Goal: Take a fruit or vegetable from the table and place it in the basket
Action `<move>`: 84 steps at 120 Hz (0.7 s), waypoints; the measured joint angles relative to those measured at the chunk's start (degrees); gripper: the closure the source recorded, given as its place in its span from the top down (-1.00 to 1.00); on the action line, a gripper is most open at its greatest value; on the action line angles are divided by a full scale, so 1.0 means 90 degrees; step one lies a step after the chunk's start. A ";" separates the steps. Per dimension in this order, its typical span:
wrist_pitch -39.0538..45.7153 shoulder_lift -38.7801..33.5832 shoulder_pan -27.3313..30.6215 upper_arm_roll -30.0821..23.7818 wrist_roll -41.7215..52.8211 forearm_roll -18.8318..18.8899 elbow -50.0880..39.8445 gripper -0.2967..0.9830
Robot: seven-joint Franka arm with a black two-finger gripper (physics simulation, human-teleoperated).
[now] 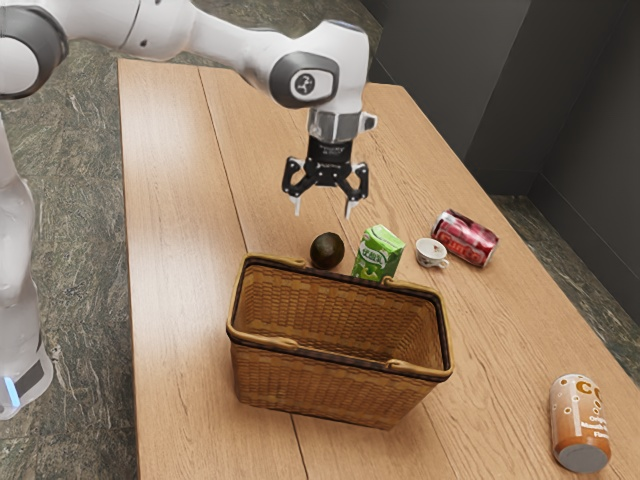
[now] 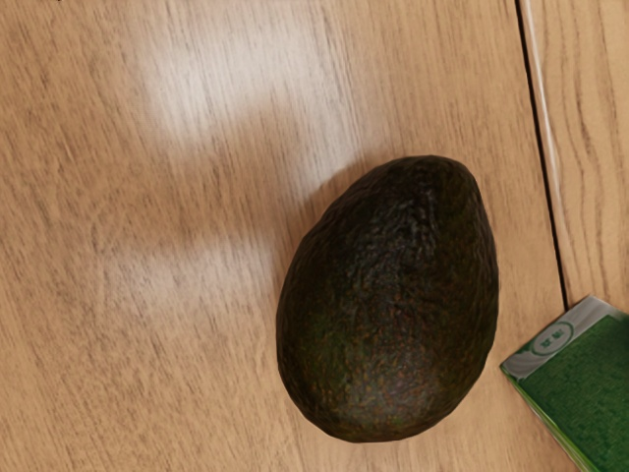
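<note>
Presently, the basket (image 1: 320,385) is positioned in the foreground; just beyond its far rim, the avocado (image 1: 326,251) is located on the counter (image 1: 180,300), beside the green carton (image 1: 378,253). Above them, the gripper (image 1: 323,211) is set wide and empty. If descent is misaligned, the carton or rim may be struck, or the avocado may be rolled aside by one-sided contact. The carton's base is hidden by the basket, whose floor cannot be clearly made out; in the wrist view, the carton is cut off
</note>
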 joint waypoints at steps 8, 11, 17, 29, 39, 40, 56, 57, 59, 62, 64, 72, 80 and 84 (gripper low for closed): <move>0.0102 0.0064 0.0007 -0.0004 0.0177 -0.0052 -0.0011 0.54; 0.0134 0.0098 0.0012 -0.0006 0.0241 -0.0075 -0.0013 0.54; 0.0187 0.0155 0.0019 -0.0011 0.0372 -0.0109 -0.0015 0.54; 0.0266 0.0246 0.0021 -0.0014 0.0614 -0.0188 -0.0016 0.54; 0.0354 0.0361 0.0029 -0.0017 0.0795 -0.0264 -0.0013 0.54; 0.0363 0.0372 0.0029 -0.0018 0.0812 -0.0275 -0.0013 0.54; 0.0502 0.0334 0.0044 -0.0025 0.1054 -0.0386 -0.0135 0.54; 0.0510 0.0329 0.0053 -0.0031 0.1067 -0.0390 -0.0144 0.54; 0.0525 0.0323 0.0069 -0.0040 0.1093 -0.0398 -0.0157 0.54; 0.0548 0.0318 0.0085 -0.0049 0.1131 -0.0408 -0.0170 0.54; 0.0562 0.0315 0.0092 -0.0053 0.1156 -0.0413 -0.0178 0.54; 0.0611 0.0311 0.0108 -0.0060 0.1247 -0.0429 -0.0195 0.54; 0.0647 0.0328 0.0124 -0.0063 0.1328 -0.0438 -0.0200 0.54; 0.0662 0.0354 0.0142 -0.0063 0.1366 -0.0442 -0.0201 0.54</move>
